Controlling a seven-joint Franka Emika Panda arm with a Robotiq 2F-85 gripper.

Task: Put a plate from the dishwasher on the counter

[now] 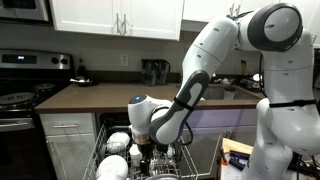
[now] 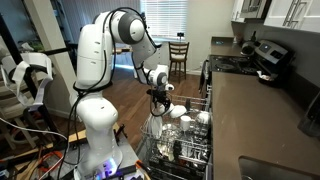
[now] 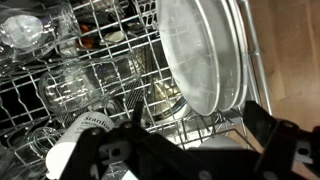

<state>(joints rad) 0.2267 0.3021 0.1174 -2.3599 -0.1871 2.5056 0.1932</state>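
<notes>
The dishwasher's pull-out wire rack (image 1: 176,166) (image 2: 196,148) is drawn out below the dark brown counter (image 1: 105,96) (image 2: 270,125). White plates (image 3: 200,55) stand on edge, side by side, in the rack's tines in the wrist view, upper right. My gripper (image 1: 150,150) (image 2: 160,101) (image 3: 196,130) points down over the rack, open, with nothing between its fingers. Its black fingers (image 3: 266,128) frame the lower rim of the nearest plate without touching it. In the first exterior view the arm hides the plates.
White bowls (image 1: 117,141) and clear glasses (image 3: 30,30) fill the rack beside the plates. A black stove (image 1: 20,95) (image 2: 236,62) stands past the counter's end. A water pitcher (image 1: 154,71) sits on the counter. A wooden chair (image 2: 178,55) stands behind.
</notes>
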